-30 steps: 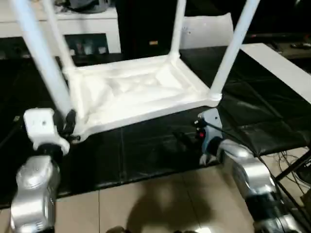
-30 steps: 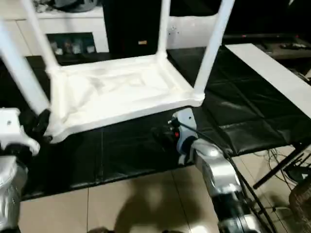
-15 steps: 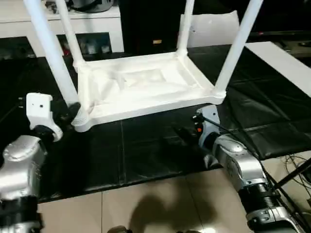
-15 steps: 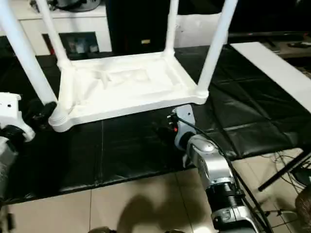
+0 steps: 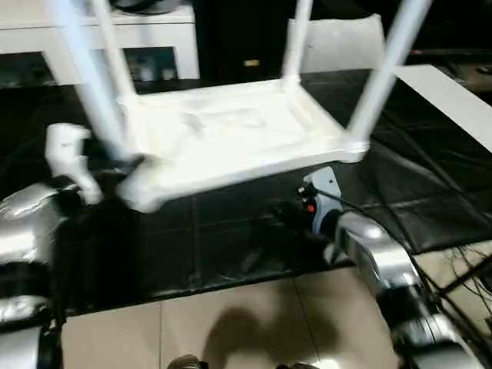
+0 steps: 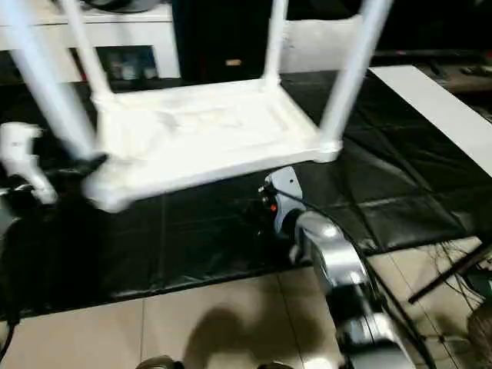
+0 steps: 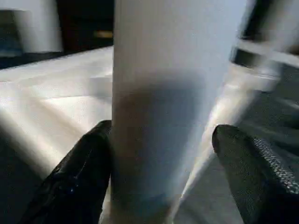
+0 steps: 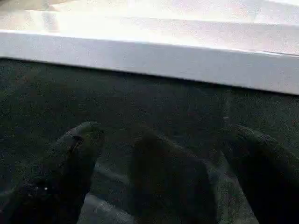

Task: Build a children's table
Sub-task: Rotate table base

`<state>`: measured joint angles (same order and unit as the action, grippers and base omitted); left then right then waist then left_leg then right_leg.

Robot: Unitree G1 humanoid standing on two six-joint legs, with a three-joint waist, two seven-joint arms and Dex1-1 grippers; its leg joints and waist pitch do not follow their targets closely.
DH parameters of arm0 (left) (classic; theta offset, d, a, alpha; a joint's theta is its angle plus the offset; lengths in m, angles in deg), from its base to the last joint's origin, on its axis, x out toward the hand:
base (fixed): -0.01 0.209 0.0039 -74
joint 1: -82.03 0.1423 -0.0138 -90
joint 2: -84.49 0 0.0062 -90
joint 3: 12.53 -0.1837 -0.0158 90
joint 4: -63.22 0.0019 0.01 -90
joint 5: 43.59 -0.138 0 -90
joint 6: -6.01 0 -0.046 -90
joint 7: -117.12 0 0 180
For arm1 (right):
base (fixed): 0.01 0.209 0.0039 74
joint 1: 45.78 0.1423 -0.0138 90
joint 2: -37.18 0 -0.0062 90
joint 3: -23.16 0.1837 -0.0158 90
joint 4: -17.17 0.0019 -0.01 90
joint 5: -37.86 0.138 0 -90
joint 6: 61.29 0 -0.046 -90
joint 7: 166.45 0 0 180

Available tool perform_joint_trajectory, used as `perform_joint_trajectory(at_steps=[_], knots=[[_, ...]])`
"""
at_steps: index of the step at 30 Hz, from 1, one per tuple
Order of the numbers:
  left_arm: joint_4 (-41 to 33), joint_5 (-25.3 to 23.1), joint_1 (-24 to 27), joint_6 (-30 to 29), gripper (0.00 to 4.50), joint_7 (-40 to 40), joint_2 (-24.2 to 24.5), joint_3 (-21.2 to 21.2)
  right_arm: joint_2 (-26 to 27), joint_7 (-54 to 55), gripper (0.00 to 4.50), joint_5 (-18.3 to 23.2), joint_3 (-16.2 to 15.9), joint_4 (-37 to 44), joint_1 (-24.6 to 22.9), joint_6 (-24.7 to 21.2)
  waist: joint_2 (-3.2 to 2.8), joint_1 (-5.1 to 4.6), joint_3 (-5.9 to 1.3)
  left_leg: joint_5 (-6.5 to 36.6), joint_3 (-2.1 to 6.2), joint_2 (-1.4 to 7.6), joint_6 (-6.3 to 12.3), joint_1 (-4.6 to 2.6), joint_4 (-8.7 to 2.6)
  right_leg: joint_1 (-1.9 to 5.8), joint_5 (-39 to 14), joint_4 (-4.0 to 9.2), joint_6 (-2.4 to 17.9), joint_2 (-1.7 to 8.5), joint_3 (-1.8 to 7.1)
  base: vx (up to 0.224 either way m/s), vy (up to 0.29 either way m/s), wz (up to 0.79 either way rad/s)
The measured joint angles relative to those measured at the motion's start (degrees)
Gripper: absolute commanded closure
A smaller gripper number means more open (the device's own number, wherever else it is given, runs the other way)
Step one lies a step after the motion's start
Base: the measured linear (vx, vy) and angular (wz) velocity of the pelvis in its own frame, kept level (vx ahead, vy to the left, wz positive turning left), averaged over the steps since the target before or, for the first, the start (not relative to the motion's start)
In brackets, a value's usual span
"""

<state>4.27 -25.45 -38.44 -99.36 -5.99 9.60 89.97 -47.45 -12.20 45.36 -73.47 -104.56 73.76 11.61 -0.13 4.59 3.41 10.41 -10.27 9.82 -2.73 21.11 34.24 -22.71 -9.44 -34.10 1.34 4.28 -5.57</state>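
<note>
The children's table lies upside down on the black mat, its white ribbed top (image 5: 231, 138) facing up. Four white legs stand in its corner sockets: near-left (image 5: 84, 69), far-left (image 5: 111, 54), far-right (image 5: 296, 38) and near-right (image 5: 384, 69). My left gripper (image 7: 163, 140) is at the base of the near-left leg, which stands between its black fingers (image 7: 84, 163). One finger is against the leg and the other stands apart from it. My right gripper (image 8: 159, 140) hovers low over the mat in front of the top's near edge, open and holding nothing.
A white cabinet (image 5: 154, 38) stands at the back left and a flat white sheet (image 5: 334, 42) leans behind the table. A long white board (image 5: 453, 100) lies along the right side. Tiled floor (image 5: 231, 323) runs in front of the mat (image 5: 231, 238), and cables (image 5: 469, 261) hang at the right.
My left gripper's fingers have spread wider around the near-left leg. The head view has shifted a little. The right arm has moved a little.
</note>
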Motion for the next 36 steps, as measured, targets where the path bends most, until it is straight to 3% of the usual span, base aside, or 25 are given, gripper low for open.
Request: perform_joint_trajectory(at_steps=[2, 8, 13, 17, 22, 26, 28, 33, 36], knots=[[-2.9, 1.4, -0.1, -2.7, 0.94, 5.3, 0.0, -3.3, -0.3, 3.0, 0.0, -1.3, 0.2, -3.4, 2.4, -0.4, 0.03, 0.49, -0.01, 0.0, -0.1, -0.02, 0.05, 0.05, -0.01, -0.04, 0.2, 0.01, 0.3, 0.03, 0.07, 0.0, 0.0, 0.0], [-17.4, 7.1, 3.4, -11.6, 0.94, 13.6, 1.0, -9.8, -0.2, 6.5, 0.0, -3.0, 0.7, -13.5, 7.9, 0.5, 0.02, 0.32, 0.0, 0.1, -0.27, 0.06, 0.08, 0.09, -0.14, -0.3, 0.1, -0.15, 0.4, 0.0, 0.09, 0.0, 0.0, 0.0], [-32.7, 10.7, 10.7, -17.8, 0.94, 11.8, 1.1, -12.3, 0.2, 4.9, 0.0, -3.7, 1.1, -16.3, 8.6, 1.7, 0.47, -1.48, 0.0, 0.1, -0.4, 0.16, 0.03, -0.02, -0.19, -0.4, 0.0, -0.38, 0.4, -0.05, 0.1, 0.0, 0.0, 0.0], [-40.5, 12.3, 13.7, -20.8, 0.94, 10.3, -1.0, -15.7, 0.3, 4.7, 0.0, -3.7, 1.7, -17.4, 8.7, 2.2, 0.63, -2.69, 0.02, 0.1, -0.41, 0.16, 0.02, -0.06, -0.09, -0.37, 0.0, -0.39, 0.4, -0.05, 0.13, 0.0, 0.0, 0.0], [-46.0, 13.8, 15.0, -22.9, 0.94, 7.1, -6.5, -21.1, 1.5, 3.8, 0.0, -4.0, 1.5, -19.0, 9.4, 3.8, 0.73, -3.08, 0.07, 0.1, -0.43, 0.2, -0.01, -0.12, -0.04, -0.4, 0.0, -0.56, 0.4, -0.07, 0.14, 0.0, 0.0, 0.0], [-46.5, 11.5, 14.5, -21.3, 0.94, 2.8, -12.4, -25.7, 3.1, 3.0, 0.0, -4.9, 0.6, -20.2, 10.7, 4.8, 0.78, -2.91, 0.11, 0.1, -0.43, 0.24, -0.01, -0.09, -0.02, -0.44, 0.0, -0.62, 0.4, -0.11, 0.14, 0.0, 0.0, 0.0], [-41.5, 6.5, 11.4, -17.3, 0.94, -1.6, -17.0, -28.4, 3.6, 4.0, 0.0, -5.0, 0.6, -20.8, 11.5, 6.1, 0.85, -2.44, 0.15, 0.1, -0.39, 0.25, -0.01, -0.04, 0.12, -0.42, -0.2, -0.64, 0.1, -0.11, 0.13, 0.0, 0.0, 0.0], [-31.2, 0.7, 3.5, -11.3, 0.94, -9.2, -18.7, -28.0, 3.3, 6.0, 0.0, -5.0, 1.6, -20.8, 13.0, 7.9, 0.84, -2.6, 0.16, 0.0, -0.37, 0.24, -0.03, -0.07, 0.3, -0.35, -0.2, -0.74, 0.1, -0.09, 0.15, 0.0, 0.0, 0.0], [-26.5, -1.4, 0.4, -9.1, 0.94, -12.8, -18.0, -25.5, 2.3, 6.9, 0.0, -5.0, 2.6, -20.8, 12.8, 8.1, 0.8, -3.02, 0.14, 0.0, -0.34, 0.24, -0.05, -0.08, 0.31, -0.38, -0.2, -0.81, 0.1, -0.09, 0.15, 0.0, 0.0, 0.0]])
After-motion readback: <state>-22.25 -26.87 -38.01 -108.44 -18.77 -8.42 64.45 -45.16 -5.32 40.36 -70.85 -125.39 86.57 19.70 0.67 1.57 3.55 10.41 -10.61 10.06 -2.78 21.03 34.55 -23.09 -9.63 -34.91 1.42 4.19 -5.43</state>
